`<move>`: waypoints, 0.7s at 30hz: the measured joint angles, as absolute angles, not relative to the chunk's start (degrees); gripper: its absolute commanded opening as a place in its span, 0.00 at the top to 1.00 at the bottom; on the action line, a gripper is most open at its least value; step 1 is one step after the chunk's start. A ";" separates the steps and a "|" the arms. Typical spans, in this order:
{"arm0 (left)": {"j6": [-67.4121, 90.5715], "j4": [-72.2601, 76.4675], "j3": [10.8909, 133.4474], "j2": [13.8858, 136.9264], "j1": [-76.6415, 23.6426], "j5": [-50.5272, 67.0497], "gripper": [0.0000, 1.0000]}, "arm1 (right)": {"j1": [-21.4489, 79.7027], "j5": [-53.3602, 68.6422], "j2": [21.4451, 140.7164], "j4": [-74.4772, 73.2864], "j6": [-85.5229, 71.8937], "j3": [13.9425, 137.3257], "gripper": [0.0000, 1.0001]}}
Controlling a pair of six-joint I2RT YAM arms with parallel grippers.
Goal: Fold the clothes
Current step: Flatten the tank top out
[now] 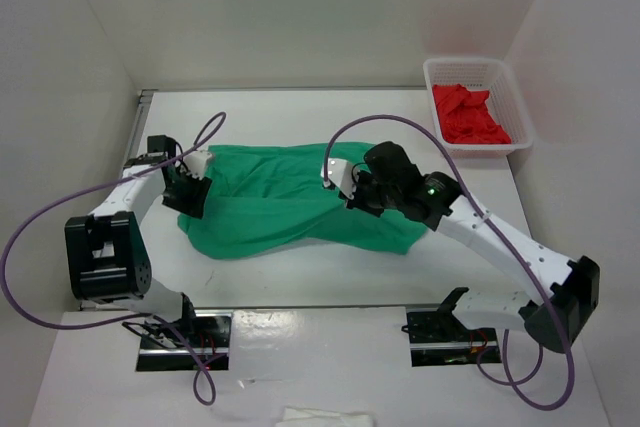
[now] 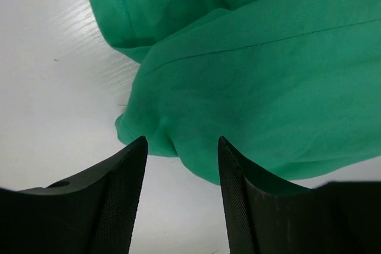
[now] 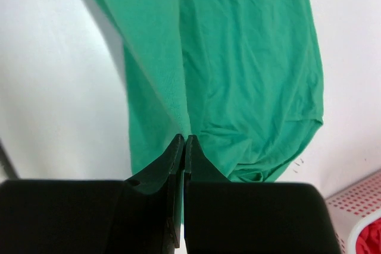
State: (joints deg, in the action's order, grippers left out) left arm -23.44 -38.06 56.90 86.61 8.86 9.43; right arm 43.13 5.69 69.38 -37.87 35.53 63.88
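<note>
With right hand (image 3: pixel 185 141) clamped shut on the green shirt (image 1: pixel 270 197) spread on the tabletop (image 1: pixel 300 117) and left hand (image 2: pixel 181 142) half open, empty, astride its hem, seemingly readies a fold; probably needs left closing next.

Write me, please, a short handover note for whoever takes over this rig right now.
Left gripper: open, jaws either side of the green T-shirt at its left end, not clamped.
Right gripper: shut, apparently pinching a raised fold of the shirt.
Shirt: bunched and creased mid-table. The red garment lies in the basket at the far right and is not part of the job.
Done: no neat fold yet.
Left: grip both ends, spread it flat, then fold.
</note>
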 measured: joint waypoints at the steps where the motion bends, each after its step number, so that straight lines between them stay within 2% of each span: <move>1: -23.35 -38.13 57.01 87.20 8.86 9.74 0.44 | 43.13 7.05 68.18 -38.96 35.97 63.88 1.00; 10: -20.95 -38.70 60.80 92.95 9.02 11.16 0.49 | 43.13 11.22 63.22 -42.92 38.28 63.33 1.00; 19: -19.29 -39.55 67.18 96.12 12.19 12.78 0.35 | 43.13 11.42 61.52 -43.92 38.65 61.69 1.00; 21: -19.22 -39.86 67.20 97.23 12.58 13.10 0.35 | 43.13 11.42 61.12 -44.03 38.65 61.32 1.00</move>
State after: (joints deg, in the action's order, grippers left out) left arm -19.22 -39.86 67.20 97.23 12.58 13.10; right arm 43.13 11.42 61.12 -44.03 38.65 61.32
